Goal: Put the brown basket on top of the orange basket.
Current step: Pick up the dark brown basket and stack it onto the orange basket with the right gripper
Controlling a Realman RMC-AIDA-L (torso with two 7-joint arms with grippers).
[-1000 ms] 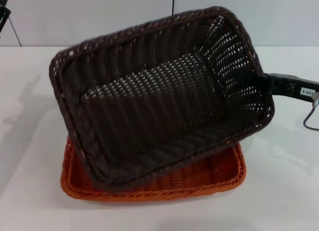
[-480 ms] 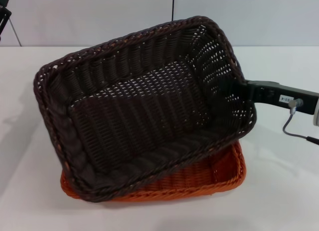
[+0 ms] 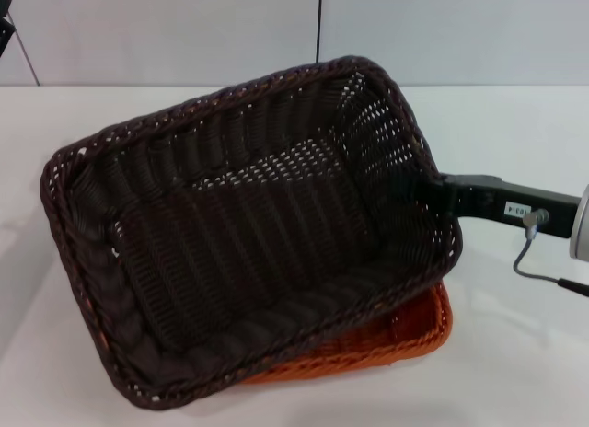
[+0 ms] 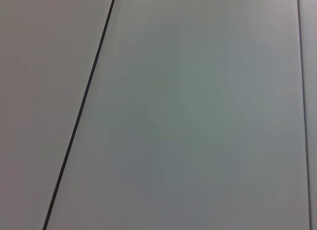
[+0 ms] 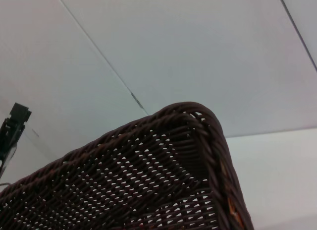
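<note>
The brown basket (image 3: 248, 234) hangs tilted over the table, its left end low and its right end raised. My right gripper (image 3: 440, 190) is shut on the middle of its right rim, with the fingertips hidden by the weave. Underneath it lies the orange basket (image 3: 405, 335), showing only at the lower right. The right wrist view looks along the brown basket's (image 5: 148, 180) wall and corner from close up. My left gripper (image 3: 5, 17) stays parked at the far left edge, well away from both baskets.
The baskets are over a white table (image 3: 525, 353), with a pale wall (image 3: 184, 31) behind it. A thin grey cable (image 3: 543, 275) hangs under my right wrist. The left wrist view shows only wall panels (image 4: 198, 116).
The brown basket has swung left and down over the orange basket and hides more of it. My right arm has reached farther in from the right.
</note>
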